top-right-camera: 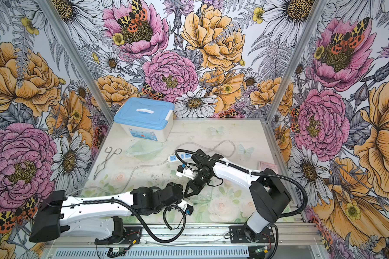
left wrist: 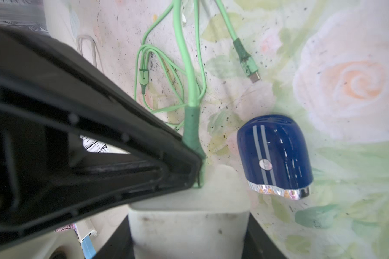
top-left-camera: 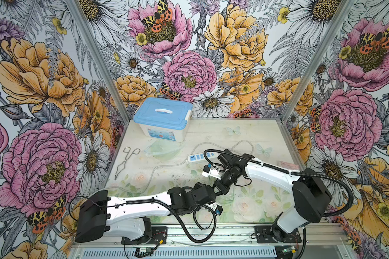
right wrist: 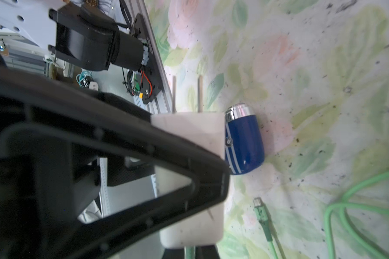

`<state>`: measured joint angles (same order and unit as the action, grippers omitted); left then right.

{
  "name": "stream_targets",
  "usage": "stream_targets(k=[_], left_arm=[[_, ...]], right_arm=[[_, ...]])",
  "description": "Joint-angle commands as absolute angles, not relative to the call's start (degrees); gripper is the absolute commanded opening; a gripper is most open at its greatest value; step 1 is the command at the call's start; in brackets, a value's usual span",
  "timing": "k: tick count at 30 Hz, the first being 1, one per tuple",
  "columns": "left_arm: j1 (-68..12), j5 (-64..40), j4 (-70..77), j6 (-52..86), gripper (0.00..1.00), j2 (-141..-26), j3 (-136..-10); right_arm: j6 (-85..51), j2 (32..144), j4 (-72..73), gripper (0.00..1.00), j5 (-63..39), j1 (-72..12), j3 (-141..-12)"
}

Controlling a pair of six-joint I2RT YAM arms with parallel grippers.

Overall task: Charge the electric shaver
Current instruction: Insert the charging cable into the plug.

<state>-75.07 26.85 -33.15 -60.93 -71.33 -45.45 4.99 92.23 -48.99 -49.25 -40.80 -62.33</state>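
Observation:
The electric shaver (left wrist: 276, 154), dark blue with light stripes and a silver head, lies on its side on the table, also in the right wrist view (right wrist: 245, 143). Neither gripper touches it. My left gripper (left wrist: 189, 237) is shut on a white square charger adapter (left wrist: 189, 215). My right gripper (right wrist: 190, 252) is shut on the plug of a green cable (left wrist: 191, 127), held against the adapter's face. The cable's other plug (left wrist: 248, 65) lies loose on the table. In both top views the two grippers meet at front centre (top-right-camera: 186, 194), hiding the shaver.
A white power strip (top-left-camera: 200, 157) with blue sockets lies mid-table behind the right arm. A blue-lidded box (top-left-camera: 163, 116) stands at the back left, with metal tongs (top-left-camera: 127, 161) in front of it. A pink card (top-left-camera: 289, 166) lies at the right.

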Motion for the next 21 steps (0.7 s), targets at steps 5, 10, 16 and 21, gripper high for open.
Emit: stream_targets(k=[5, 10, 16, 21], left_arm=[[-80.77, 14.32, -26.91, -60.04, 0.0, -71.16, -45.79], [-80.21, 13.94, -25.58, -58.3, 0.0, -72.36, -46.94], [-76.47, 12.57, -23.71, -53.44, 0.0, -71.29, -44.74], [-70.88, 14.01, -21.22, -47.57, 0.0, -71.19, -41.18]], right_arm=[[7.8, 94.48, -38.31, 0.0, -44.88, -38.58, -69.6], [7.77, 95.09, -37.93, 0.0, -44.82, -38.76, -70.47], [7.59, 92.72, -38.04, 0.0, -40.72, -36.63, -70.25], [5.5, 85.85, -37.61, 0.2, -35.45, -31.45, -67.94]])
